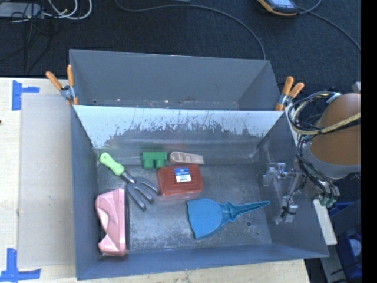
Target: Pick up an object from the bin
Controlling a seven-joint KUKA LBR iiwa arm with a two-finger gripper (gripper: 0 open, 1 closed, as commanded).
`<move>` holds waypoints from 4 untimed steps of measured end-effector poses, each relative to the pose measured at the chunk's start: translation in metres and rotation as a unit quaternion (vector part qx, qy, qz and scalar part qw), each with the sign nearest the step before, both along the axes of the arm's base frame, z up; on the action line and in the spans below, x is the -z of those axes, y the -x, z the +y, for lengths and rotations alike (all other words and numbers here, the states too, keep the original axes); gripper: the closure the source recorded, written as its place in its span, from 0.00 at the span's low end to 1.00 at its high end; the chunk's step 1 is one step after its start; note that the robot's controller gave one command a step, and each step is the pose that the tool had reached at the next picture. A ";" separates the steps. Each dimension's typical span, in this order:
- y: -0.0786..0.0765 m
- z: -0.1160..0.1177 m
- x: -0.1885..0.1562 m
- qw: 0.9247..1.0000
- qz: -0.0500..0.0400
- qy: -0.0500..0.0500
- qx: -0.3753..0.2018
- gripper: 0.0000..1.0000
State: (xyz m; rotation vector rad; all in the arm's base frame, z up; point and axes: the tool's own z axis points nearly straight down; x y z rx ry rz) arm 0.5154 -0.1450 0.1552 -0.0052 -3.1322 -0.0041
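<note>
Bin front wall (pixel 177 263): grey metal, closest to the camera; the bin rests on a pale surface (pixel 41 175) that I see along its left.
Pink object (pixel 113 221): soft-looking and folded, in the near left corner of the bin floor.
Blue scoop (pixel 206 217): flat on the floor right of centre, thin handle pointing right.
Gripper (pixel 284 208): low at the bin's right end, near the scoop's handle tip but apart from it; spread or clenched, I cannot tell.
Middle of bin: red-brown box (pixel 179 180) with a blue-and-white label; green-handled hand fork (pixel 126 178) to its left; green block (pixel 154 159) and beige wedge (pixel 186 157) behind it.
Arm: orange cover (pixel 336 131) outside the right wall.
Room: dark floor (pixel 177 28) beyond the bin, crossed by cables (pixel 65 2).
</note>
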 end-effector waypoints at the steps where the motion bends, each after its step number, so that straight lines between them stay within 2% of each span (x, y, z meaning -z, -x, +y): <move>1: -0.002 0.001 -0.004 1.000 -0.004 0.001 -0.002 0.00; 2: -0.019 0.019 0.058 0.999 -0.003 0.000 -0.038 0.00; 3: -0.020 0.026 0.091 0.999 0.000 -0.001 -0.051 0.00; 4: -0.018 0.054 0.048 0.997 -0.004 0.000 -0.076 0.00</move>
